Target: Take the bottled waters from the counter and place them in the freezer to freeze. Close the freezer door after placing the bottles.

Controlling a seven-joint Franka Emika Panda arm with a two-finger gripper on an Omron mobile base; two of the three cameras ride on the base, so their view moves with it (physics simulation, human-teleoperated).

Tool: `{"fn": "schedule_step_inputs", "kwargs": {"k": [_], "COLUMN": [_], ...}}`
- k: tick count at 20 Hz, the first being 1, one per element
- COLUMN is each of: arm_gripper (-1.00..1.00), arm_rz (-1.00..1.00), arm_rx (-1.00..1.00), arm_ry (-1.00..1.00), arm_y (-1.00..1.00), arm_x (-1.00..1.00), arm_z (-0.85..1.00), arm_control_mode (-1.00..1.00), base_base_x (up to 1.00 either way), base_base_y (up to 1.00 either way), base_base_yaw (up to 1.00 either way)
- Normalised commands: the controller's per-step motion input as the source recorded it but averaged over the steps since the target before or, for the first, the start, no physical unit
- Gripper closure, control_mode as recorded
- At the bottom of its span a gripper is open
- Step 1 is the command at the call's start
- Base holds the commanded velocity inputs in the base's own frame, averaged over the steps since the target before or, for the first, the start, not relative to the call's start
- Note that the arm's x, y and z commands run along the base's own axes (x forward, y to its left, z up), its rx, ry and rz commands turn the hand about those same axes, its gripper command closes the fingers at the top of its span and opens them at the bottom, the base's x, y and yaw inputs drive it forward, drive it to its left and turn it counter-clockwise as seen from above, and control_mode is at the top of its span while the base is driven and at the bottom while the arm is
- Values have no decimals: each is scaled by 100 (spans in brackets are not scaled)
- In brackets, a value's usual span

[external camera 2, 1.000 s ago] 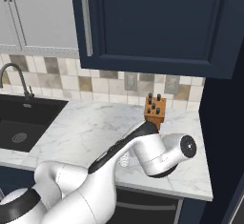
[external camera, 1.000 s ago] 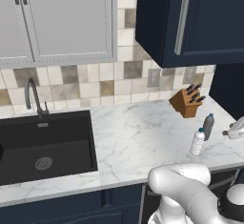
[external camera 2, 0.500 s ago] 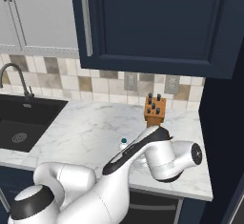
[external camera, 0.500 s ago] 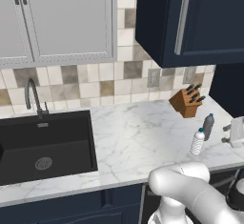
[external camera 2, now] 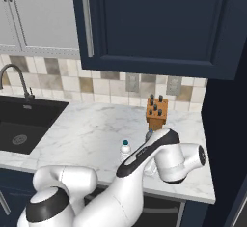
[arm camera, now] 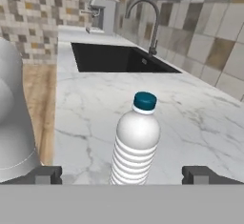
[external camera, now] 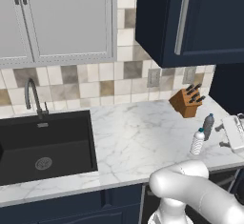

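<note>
Upright ribbed bottle (arm camera: 136, 145), blue cap.

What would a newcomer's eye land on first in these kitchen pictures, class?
Probably the big white arm curving over the counter's right end, its open jaws pointing at an upright bottle. Next, a second bottle just behind it, near the knife block. Then the black sink at the left.

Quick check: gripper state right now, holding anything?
Gripper: open, jaws spread wide, still short of a bottled water, not closed on it, holding nothing.
</note>
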Motion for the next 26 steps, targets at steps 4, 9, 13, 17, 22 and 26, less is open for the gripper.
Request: {"fn": "schedule_step_inputs", "kwargs": {"k": [4,9,13,17,22,26], "arm_gripper": [-100,-100,-100,-100,-100,-100], "arm_rz": [3,0,0,0,0,0], "arm_rx": [0,0,0,0,0,0], "arm_ry": [-1,-2,0,-1,0,0], "arm_y": [15,0,11,24,13,0], "arm_x": [0,0,0,0,0,0], "arm_z": [0,-4,-13,-6,0,0], "arm_control_mode": [-100,-100,-100,-100,-100,-100], "base_base_x": [0,0,0,0,0,0], "base_base_y": [0,0,0,0,0,0], "base_base_yaw": [0,0,0,0,0,0]}}
